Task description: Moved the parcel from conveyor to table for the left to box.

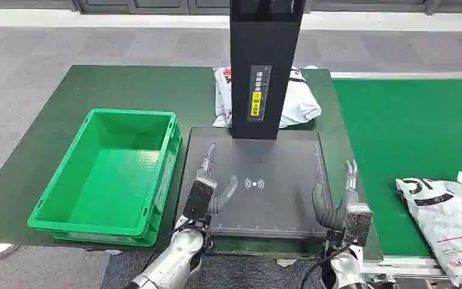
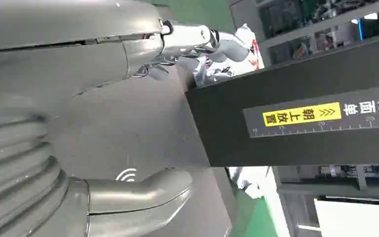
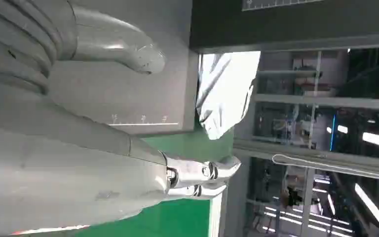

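While flat on the conveyor (image 1: 397, 132), parcel (image 1: 451, 220) lengthwise toward near-right.

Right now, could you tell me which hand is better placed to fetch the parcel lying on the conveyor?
Probably the right hand: it hovers open at the scanner pad's conveyor-side edge, nearest the parcel. The left hand is beside the green bin.

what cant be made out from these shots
- Parcel behind the column: head view, its middle is hidden by the black column.
- Parcel on the conveyor: head view, cut off by the right and bottom edges.
- Column label: head view, print too small to read.
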You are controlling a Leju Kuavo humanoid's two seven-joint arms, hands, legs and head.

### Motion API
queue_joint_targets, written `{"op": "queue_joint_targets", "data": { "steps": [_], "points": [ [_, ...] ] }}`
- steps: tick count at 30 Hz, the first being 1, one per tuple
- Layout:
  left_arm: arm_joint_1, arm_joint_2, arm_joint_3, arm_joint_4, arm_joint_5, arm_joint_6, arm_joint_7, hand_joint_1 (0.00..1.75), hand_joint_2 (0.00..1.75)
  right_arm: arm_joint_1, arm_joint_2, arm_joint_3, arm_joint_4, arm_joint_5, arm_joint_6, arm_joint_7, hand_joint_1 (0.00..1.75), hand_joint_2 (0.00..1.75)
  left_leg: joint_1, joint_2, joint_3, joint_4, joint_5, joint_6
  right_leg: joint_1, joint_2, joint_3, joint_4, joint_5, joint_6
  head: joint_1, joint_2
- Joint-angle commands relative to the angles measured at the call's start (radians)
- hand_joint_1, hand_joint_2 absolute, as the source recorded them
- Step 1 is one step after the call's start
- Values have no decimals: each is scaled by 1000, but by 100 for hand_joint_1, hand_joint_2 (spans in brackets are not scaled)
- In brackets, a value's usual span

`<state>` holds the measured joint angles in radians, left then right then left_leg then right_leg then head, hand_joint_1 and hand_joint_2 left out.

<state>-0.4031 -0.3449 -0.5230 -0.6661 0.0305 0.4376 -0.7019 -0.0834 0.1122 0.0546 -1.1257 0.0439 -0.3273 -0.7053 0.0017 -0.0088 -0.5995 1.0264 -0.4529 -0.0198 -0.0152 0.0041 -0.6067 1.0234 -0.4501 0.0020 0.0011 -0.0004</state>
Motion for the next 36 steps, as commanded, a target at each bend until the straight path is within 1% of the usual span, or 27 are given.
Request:
{"op": "queue_joint_targets", "data": {
  "steps": [1,3,5,6,7,11,13,15,16,18,19,20,22,28,30,31,32,36],
  "points": [
    [-49,-4,-52,73,17,11,4,0,175,13,0,6,-41,9,-41,7,0,175,1,1,1,-1,0,0,1,-1,2,-2,0,0,0,0],
    [-51,-3,-48,71,15,10,4,0,175,19,-4,-1,-42,11,-45,7,0,175,0,-1,0,0,0,0,1,-2,1,-1,0,0,0,0],
    [-48,-1,-43,61,7,16,4,0,175,19,-9,-5,-40,14,-52,7,0,175,1,-1,3,-4,1,0,2,-2,5,-6,1,-1,0,0],
    [-48,-2,-43,61,7,16,4,0,175,19,-9,-6,-39,14,-53,7,0,175,0,0,1,-1,0,0,0,-1,1,-1,0,0,0,0],
    [-47,-2,-42,59,6,17,4,0,175,17,-10,-6,-38,14,-53,7,0,175,1,1,2,-2,0,0,1,-1,2,-2,0,0,0,0],
    [-51,-2,-41,65,-2,27,4,0,175,7,-15,-20,-20,29,-108,7,0,175,0,0,0,-1,0,0,0,-1,0,-1,0,0,0,0],
    [-54,0,-42,68,-6,29,4,0,175,6,-22,-36,-7,39,-133,7,0,175,1,0,1,-2,0,0,1,-1,2,-3,1,0,0,0],
    [-56,3,-42,72,-8,30,4,0,175,-1,-28,-61,39,59,-173,7,0,175,0,0,1,-1,0,0,0,-1,1,-1,0,0,0,0],
    [-54,6,-40,73,-10,36,4,0,175,-11,-41,-99,80,70,-206,11,0,175,0,-1,1,-1,0,0,0,-2,2,-2,0,0,0,0],
    [-46,17,-23,69,-3,42,4,0,175,-48,-91,-197,188,123,-283,49,0,175,0,-1,3,-3,1,1,1,-3,4,-5,1,0,0,0],
    [-43,19,-22,65,-4,42,4,0,175,-56,-96,-213,205,125,-288,51,0,175,0,-2,2,-1,1,1,0,-2,3,-3,0,0,0,0],
    [-40,21,-22,62,-4,41,4,0,175,-68,-111,-233,230,125,-274,45,0,175,0,-2,3,-3,1,1,1,-3,5,-5,1,0,0,0],
    [-40,21,-22,62,-4,41,4,0,175,-68,-111,-233,230,125,-274,45,0,175,0,-1,2,-1,0,1,0,-1,2,-3,0,0,0,0],
    [-40,21,-22,62,-4,41,4,0,175,-68,-111,-233,230,125,-274,45,0,175,-1,2,2,-2,-1,1,-1,1,3,-3,1,0,0,0],
    [-41,18,-20,64,-5,43,4,0,175,-79,-104,-247,253,147,-301,62,0,175,-1,1,3,-3,0,1,-1,0,3,-3,1,-1,0,0],
    [-39,17,-18,61,-6,49,4,0,175,-83,-123,-275,273,154,-299,66,0,175,-1,0,3,-4,0,1,0,-1,4,-5,1,-1,0,0],
    [-32,20,-17,55,-8,52,4,0,175,-89,-139,-296,304,186,-337,82,0,175,-2,-1,2,-2,0,1,-1,-1,2,-3,0,0,0,0],
    [15,38,-1,3,-14,74,4,0,175,-83,-194,-361,381,280,-366,142,0,175,-1,0,5,-5,0,2,0,-2,6,-7,1,0,0,0]
  ]
}}
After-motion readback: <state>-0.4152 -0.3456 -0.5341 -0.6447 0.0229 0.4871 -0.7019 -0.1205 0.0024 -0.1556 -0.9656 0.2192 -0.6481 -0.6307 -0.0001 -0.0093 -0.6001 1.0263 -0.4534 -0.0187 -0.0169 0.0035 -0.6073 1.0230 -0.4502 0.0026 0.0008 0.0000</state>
